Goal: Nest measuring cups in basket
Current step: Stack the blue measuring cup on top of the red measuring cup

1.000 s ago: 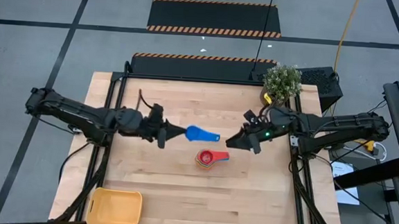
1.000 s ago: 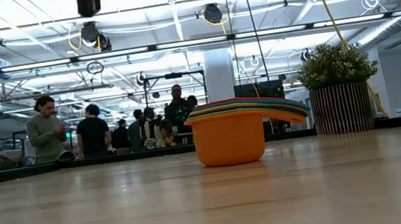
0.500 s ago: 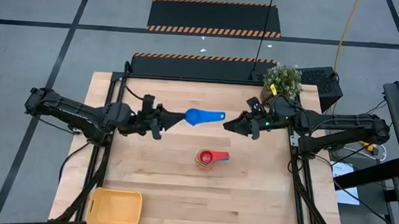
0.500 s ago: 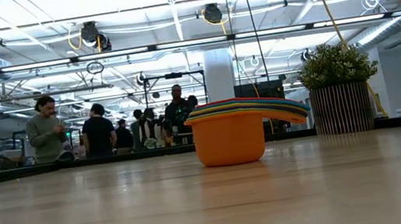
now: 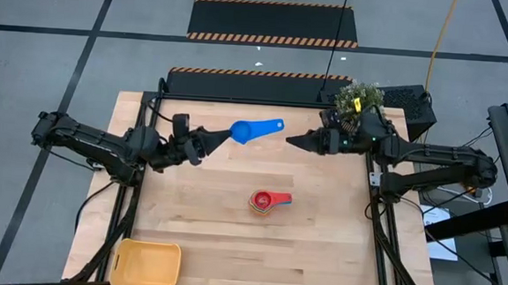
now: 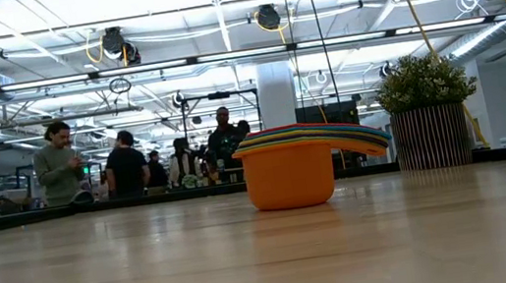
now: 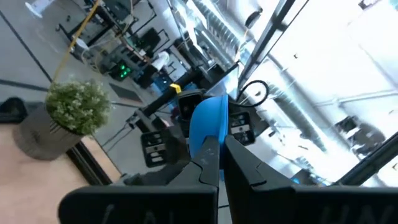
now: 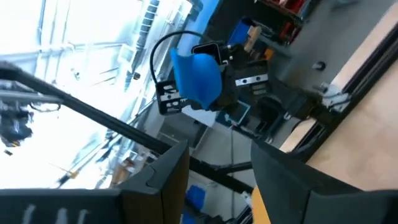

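High view: left claw (image 5: 212,137) shut on blue cup (image 5: 253,130) near tabletop's far edge, right claw (image 5: 295,141) open, empty; low view: nested stack (image 6: 306,162) mid-tabletop; light, stiff, slick plastic—pinch handle; basket (image 5: 147,265) at near-left corner.

Light wooden table (image 5: 204,237), plank grain running crosswise, framed by black rails. Small potted plant (image 5: 360,100) at the far right corner, pale green foliage; from table height its pot (image 6: 430,136) reads striped, dark and light. Black box (image 5: 412,108) just beside the plant, off the table edge. Two black mats with orange-black hazard edging (image 5: 274,23) on the grey floor beyond. Several people (image 6: 59,164) stand in the room behind, under bright ceiling lights.
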Robot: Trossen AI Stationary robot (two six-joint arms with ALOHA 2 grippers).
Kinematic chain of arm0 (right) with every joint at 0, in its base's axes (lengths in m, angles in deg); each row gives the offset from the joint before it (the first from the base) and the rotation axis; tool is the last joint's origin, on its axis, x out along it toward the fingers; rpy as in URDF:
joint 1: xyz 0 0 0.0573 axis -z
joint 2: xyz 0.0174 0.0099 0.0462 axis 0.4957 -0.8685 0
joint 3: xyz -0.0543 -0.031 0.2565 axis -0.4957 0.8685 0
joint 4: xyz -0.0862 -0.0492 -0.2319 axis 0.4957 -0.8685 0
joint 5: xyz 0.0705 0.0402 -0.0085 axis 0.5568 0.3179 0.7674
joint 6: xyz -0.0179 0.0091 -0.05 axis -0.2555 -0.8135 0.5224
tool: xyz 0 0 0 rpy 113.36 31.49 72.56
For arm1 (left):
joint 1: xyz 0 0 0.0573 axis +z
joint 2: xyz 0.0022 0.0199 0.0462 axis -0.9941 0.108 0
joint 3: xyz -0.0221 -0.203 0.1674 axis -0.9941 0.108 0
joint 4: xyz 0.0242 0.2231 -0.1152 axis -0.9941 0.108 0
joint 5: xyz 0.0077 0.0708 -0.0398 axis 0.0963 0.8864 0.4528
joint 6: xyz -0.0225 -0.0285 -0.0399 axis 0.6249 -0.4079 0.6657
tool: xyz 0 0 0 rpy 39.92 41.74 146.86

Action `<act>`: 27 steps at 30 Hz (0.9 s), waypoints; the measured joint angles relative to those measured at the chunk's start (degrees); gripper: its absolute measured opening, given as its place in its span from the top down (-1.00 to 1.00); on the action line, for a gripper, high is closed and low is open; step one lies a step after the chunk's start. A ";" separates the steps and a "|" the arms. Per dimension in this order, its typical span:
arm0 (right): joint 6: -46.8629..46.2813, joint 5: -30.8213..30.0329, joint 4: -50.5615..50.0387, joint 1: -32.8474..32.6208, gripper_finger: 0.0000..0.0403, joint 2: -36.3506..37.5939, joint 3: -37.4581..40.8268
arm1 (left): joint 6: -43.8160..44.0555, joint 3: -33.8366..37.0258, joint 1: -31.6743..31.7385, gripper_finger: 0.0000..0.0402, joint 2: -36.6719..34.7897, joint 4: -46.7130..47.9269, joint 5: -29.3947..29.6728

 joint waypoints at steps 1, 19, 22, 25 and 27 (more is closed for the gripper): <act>-1.39 0.99 -0.03 0.53 0.16 0.00 0.00 | 1.11 0.00 0.00 0.98 0.01 0.06 0.17; -8.80 4.51 6.21 6.80 0.06 -1.06 0.00 | 20.29 0.00 3.06 0.98 5.32 -0.71 -0.09; -9.53 5.50 6.40 7.90 0.06 -1.13 -0.02 | 21.07 0.00 3.31 0.98 7.18 -3.53 -0.36; -10.28 7.85 6.13 9.42 0.06 -1.16 -0.02 | 21.85 0.00 3.89 0.98 8.66 -5.53 -0.64; -11.40 9.58 5.94 10.65 0.06 -1.16 0.00 | 22.53 0.00 4.28 0.98 9.56 -7.20 -0.91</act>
